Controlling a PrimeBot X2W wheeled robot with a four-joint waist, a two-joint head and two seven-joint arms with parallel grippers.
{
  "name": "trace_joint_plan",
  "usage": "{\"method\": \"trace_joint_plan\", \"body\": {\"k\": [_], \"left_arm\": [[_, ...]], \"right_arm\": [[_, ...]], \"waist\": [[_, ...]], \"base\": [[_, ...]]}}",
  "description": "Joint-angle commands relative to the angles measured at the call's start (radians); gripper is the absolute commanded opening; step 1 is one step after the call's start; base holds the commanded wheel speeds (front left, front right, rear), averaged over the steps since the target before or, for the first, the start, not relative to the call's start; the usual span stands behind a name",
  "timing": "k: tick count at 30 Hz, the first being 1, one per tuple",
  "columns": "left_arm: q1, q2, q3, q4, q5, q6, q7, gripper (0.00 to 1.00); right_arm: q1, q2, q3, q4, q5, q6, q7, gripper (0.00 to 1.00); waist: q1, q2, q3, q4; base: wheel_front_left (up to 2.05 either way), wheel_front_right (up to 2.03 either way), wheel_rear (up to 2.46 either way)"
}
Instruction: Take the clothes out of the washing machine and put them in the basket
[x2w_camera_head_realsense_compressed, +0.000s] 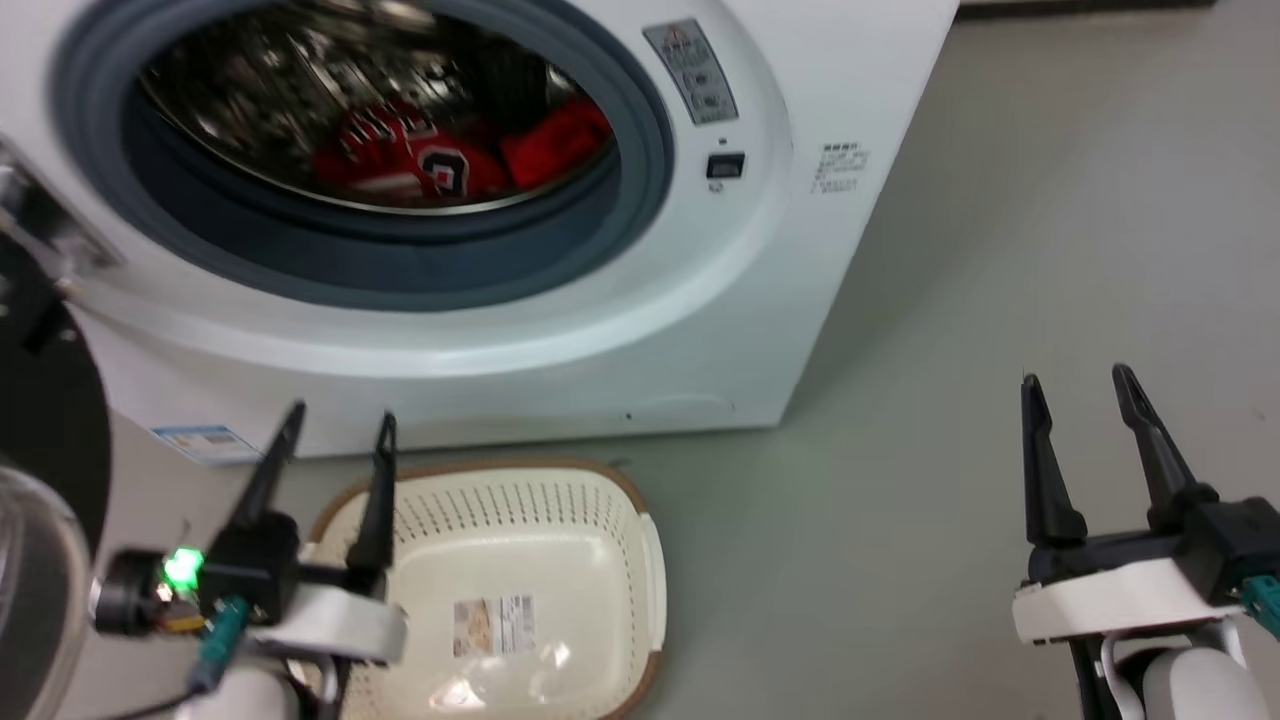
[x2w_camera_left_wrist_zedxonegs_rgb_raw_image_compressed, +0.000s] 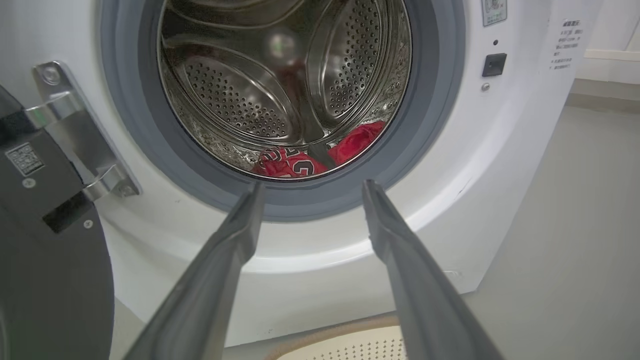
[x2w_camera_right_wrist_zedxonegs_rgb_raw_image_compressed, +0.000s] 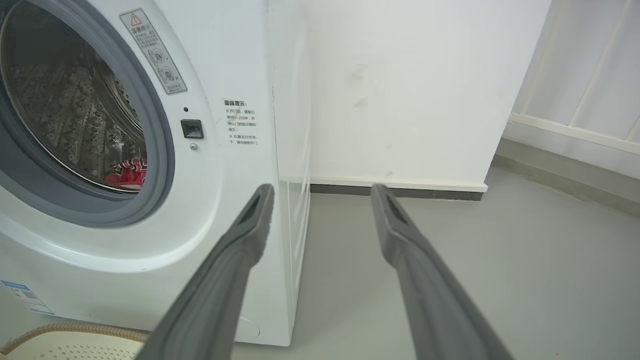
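While the clothes (x2w_camera_head_realsense_compressed: 440, 152) lie inside the washing machine (x2w_camera_head_realsense_compressed: 700, 300), beyond the fingertips of the left gripper (x2w_camera_head_realsense_compressed: 342, 412), it and the right gripper (x2w_camera_head_realsense_compressed: 1074, 376) are held wide open, empty. The basket (x2w_camera_head_realsense_compressed: 540, 498) is set beneath the left fingers. Nothing is lifted yet; a reach inside is judged needed.

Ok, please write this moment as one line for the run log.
clothes inside washing machine | basket without clothes | left end effector open, facing washing machine | right end effector open, holding nothing

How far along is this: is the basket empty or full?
Empty: the basket shows a bare bottom and label; the clothes lie in the washing machine.
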Motion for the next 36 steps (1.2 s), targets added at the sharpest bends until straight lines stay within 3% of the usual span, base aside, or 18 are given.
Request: {"method": "trace_joint_plan", "body": {"k": [1,7,10,11,14,23,36], "left_arm": [[-0.074,0.046,0.009,0.011,0.008,-0.025,-0.003,1.0],[-0.296,0.202,0.019,0.065,-0.005,-0.066,-0.003,1.0],[-0.442,0.293,-0.007,0.156,-0.008,-0.074,0.008,1.0],[-0.442,0.293,-0.007,0.156,-0.008,-0.074,0.008,1.0],[-0.605,0.373,-0.051,0.245,-0.038,-0.075,0.067,1.0],[-1.088,0.551,-0.313,0.432,-0.198,-0.075,0.38,1.0],[-1.613,0.684,-0.626,0.613,-0.345,-0.076,0.792,1.0]], "right_arm": [[-0.04,-0.002,0.015,-0.006,0.009,-0.001,-0.002,1.0],[-0.095,-0.001,0.022,-0.027,0.035,-0.001,-0.002,1.0],[-0.112,-0.001,0.025,-0.035,0.051,-0.001,-0.002,1.0],[-0.112,-0.001,0.025,-0.035,0.051,-0.001,-0.002,1.0],[-0.121,-0.001,0.032,-0.034,0.081,-0.001,-0.002,1.0],[-0.149,-0.001,0.09,-0.06,0.137,-0.001,-0.002,1.0],[-0.194,-0.001,0.147,-0.087,0.161,-0.001,-0.002,1.0]], "waist": [[-0.0001,0.0,0.157,-0.073],[-0.0001,0.0,0.312,-0.141],[-0.0001,0.0,0.366,-0.161],[-0.0001,0.0,0.366,-0.161],[-0.0001,0.0,0.405,-0.183],[-0.0001,0.0,0.51,-0.234],[-0.0001,0.0,0.659,-0.313]], "base": [[0.0,0.0,0.0],[0.0,0.0,0.0],[0.0,0.0,0.0],[0.0,0.0,0.0],[0.0,0.0,0.0],[0.0,0.0,0.0],[0.0,0.0,0.0]]}}
